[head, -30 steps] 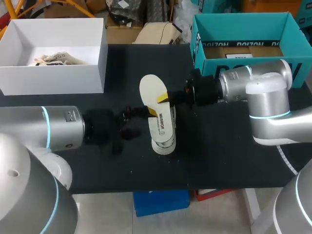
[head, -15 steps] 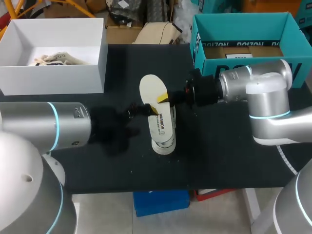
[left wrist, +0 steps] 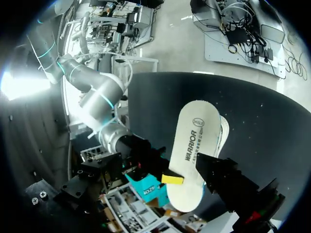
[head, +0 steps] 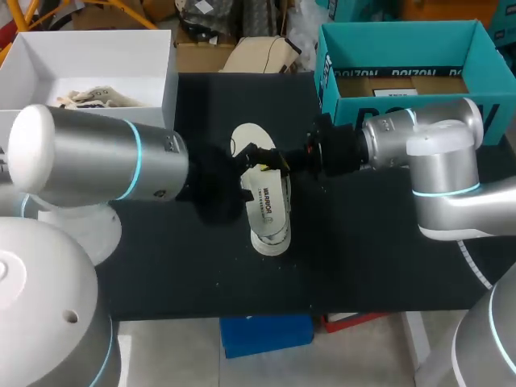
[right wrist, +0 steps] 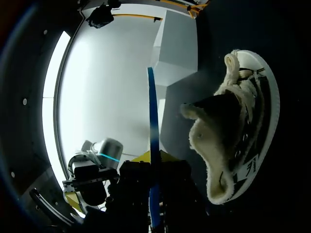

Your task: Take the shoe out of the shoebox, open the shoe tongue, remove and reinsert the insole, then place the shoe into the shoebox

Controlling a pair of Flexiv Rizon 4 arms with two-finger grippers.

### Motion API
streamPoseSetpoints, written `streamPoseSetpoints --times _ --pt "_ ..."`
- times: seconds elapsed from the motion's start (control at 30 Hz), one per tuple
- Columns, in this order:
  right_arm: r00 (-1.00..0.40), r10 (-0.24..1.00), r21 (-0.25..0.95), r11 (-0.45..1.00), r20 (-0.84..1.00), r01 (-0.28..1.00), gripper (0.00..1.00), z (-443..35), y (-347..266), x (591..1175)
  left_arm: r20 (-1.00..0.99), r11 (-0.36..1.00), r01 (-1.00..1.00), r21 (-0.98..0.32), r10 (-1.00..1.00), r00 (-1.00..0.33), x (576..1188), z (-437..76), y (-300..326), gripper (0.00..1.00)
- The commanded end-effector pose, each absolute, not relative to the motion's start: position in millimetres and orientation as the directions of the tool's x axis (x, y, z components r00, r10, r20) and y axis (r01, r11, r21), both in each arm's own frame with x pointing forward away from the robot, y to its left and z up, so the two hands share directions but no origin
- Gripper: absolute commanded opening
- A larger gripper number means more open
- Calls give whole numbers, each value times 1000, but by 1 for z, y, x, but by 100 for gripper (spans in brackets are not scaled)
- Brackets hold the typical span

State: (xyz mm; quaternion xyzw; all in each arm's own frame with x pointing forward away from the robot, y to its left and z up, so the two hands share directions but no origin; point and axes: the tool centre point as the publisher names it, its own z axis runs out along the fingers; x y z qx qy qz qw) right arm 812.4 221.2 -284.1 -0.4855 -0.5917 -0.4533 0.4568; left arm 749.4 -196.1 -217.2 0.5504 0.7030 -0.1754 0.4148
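Head view: white insole (head: 267,203), black lettering.

The left arm (head: 97,165) and right arm (head: 435,153) have silver-grey cylindrical links, white rounded joint housings, thin cyan light rings, and black wrist sections.

White insole (left wrist: 194,145) above the black table (left wrist: 262,116) — right gripper (left wrist: 171,178) grips its edge.

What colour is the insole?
The insole is cream-white with dark lettering; left wrist view shows it best.
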Motion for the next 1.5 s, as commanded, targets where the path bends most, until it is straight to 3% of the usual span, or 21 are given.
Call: streamPoseSetpoints --times 0.03,0.2,0.6,0.83,1.5 --pt "-110 163 92 117 981 989 0 -284 222 812 -287 340 914 220 918 -272 751 -216 -204 100" --pt "-110 163 92 117 981 989 0 -284 222 812 -287 340 914 220 918 -272 751 -216 -204 100" --pt "-110 163 92 117 981 989 0 -284 222 812 -100 -42 992 122 993 55 741 -199 -208 100" --pt "-110 163 92 117 981 989 0 -284 222 812 -51 23 989 144 999 -16 733 -198 -195 100" --pt "-110 163 92 117 981 989 0 -284 222 812 -98 62 991 117 994 -50 731 -212 -196 100"
